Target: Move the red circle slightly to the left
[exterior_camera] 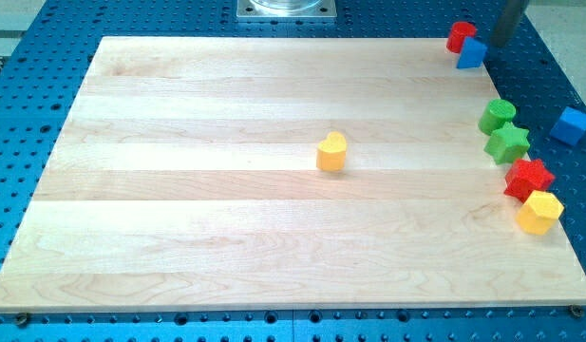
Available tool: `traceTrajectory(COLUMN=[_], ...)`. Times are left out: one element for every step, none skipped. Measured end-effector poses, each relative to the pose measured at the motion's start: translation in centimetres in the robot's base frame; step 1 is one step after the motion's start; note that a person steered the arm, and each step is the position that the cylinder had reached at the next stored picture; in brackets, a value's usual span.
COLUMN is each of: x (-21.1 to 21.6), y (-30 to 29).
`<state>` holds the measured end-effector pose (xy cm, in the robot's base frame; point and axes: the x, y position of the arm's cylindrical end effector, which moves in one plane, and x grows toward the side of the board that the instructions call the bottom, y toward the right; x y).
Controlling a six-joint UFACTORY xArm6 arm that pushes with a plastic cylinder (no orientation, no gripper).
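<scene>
The red circle (461,36) sits at the top right corner of the wooden board (226,190). A blue block (471,53), seemingly a triangle, touches it on its lower right. My tip (499,44) is just to the right of these two blocks, off the board's top right corner and close to the blue block. I cannot tell whether it touches the blue block.
A yellow heart (331,152) lies near the board's middle. Along the right edge, from top to bottom, are a green circle (497,116), a green star (507,142), a red star (528,179) and a yellow hexagon (539,212). A blue cube (571,125) lies off the board at the right.
</scene>
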<state>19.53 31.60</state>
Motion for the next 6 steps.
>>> traceTrajectory(x=[2.8, 3.5, 3.9, 0.6, -0.4, -0.4], y=[-13.5, -17.1, -11.7, -6.6, -6.2, -6.6])
